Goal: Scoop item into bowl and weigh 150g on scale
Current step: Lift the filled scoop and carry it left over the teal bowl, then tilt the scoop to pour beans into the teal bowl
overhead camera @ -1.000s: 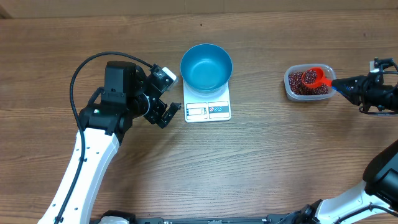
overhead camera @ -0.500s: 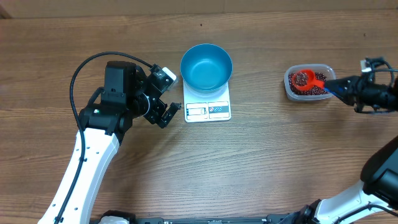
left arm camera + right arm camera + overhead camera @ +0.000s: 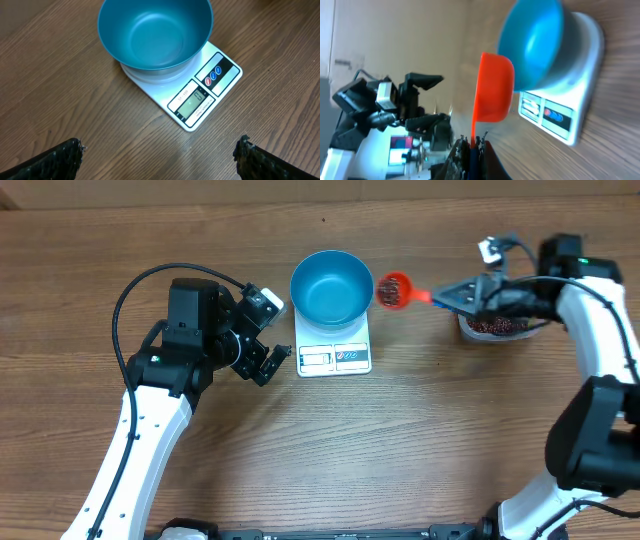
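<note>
**At the scale (image 3: 334,352): loaded scoop (image 3: 393,290) held beside the bowl (image 3: 332,290)**

On the wooden table (image 3: 420,430), the white scale is seen at centre, with the blue bowl seated on its platform. The display (image 3: 192,103) and the buttons (image 3: 214,75) are left uncovered along the edge nearest the robot. The digits cannot be read. Only bare blue surface is seen inside the bowl.

The red scoop is held mouth upward just beside the bowl's rim, on the robot's right side of it and above the table. Whether scoop and rim touch cannot be determined. A small heap of dark red-brown beans (image 3: 392,291) is carried in its cup. The scoop's thin handle is clamped by the right gripper (image 3: 471,145), whose jaws are closed tight on it. Further beans are seen in the clear tub (image 3: 466,332), which lies to the right of the scale and well apart from it. The tub is partly covered from above by the right gripper.

The left gripper (image 3: 159,157) is stationed to the left of the scale, near it but apart, and is pointed toward the bowl. Its jaws are spread wide and nothing is held between them. Its two dark fingertips (image 3: 62,157) are seen at the lower corners of the left wrist view, with bare table between them.
</note>
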Motion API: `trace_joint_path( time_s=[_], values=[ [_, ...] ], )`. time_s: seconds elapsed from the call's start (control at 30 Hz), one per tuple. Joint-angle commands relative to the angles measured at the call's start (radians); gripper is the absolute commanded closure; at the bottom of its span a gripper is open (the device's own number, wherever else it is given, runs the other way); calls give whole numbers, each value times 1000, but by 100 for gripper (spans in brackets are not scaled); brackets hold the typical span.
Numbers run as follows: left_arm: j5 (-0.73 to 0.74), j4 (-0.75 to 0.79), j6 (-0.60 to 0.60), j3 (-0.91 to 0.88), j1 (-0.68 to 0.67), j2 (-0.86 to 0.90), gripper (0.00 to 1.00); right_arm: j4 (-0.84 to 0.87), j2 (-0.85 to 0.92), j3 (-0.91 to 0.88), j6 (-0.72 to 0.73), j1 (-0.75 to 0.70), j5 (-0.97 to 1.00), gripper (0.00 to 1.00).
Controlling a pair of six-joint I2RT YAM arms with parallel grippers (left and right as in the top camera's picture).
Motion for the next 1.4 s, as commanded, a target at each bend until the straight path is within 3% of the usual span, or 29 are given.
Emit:
trace_joint_path(
  time_s=[0.0, 0.2, 0.47, 1.0, 1.37],
  values=[
    [17, 0, 12, 22, 4, 5, 0, 92, -5, 31, 155, 79, -9, 96],
    [17, 0, 11, 22, 4, 5, 0, 338, -5, 31, 432, 225, 190, 96],
    [17, 0, 12, 22, 4, 5, 0, 414, -5, 37, 502, 301, 372, 96],
    [17, 0, 12, 22, 4, 5, 0, 326, -5, 211, 434, 498, 996, 96],
    [17, 0, 12, 22, 4, 5, 0, 329, -5, 211, 267, 584, 1200, 96]
  ],
)
